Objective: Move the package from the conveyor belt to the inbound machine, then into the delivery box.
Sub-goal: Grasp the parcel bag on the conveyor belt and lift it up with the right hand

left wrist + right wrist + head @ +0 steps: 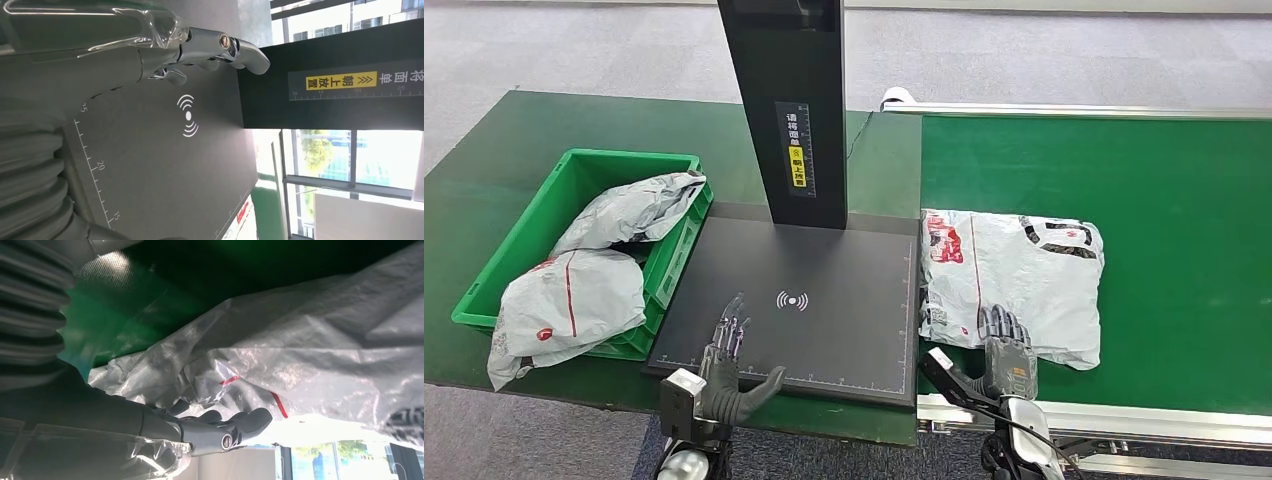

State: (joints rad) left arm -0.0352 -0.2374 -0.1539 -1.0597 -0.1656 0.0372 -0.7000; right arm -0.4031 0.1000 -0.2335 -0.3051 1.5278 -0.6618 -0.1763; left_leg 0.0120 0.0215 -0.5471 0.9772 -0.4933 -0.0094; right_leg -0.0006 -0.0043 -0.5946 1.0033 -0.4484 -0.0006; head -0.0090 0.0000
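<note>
A grey plastic mailer package [1014, 275] with red and black print lies flat on the green conveyor belt [1164, 200], next to the inbound machine's black scan plate [824, 300]. My right hand [1008, 348] lies at the package's near edge, fingers stretched out and touching the wrinkled film. The right wrist view shows those fingers [235, 426] flat against the package [310, 350], gripping nothing. My left hand [730, 362] hovers over the plate's near left part, fingers apart and empty. In the left wrist view its fingers [225, 47] reach above the plate [165, 165].
The machine's black column [792, 110] stands at the plate's far edge. A green delivery box [544, 230] at the left holds two grey packages [574, 300], one hanging over its near rim. The belt's metal rail [1124, 415] runs along the near edge.
</note>
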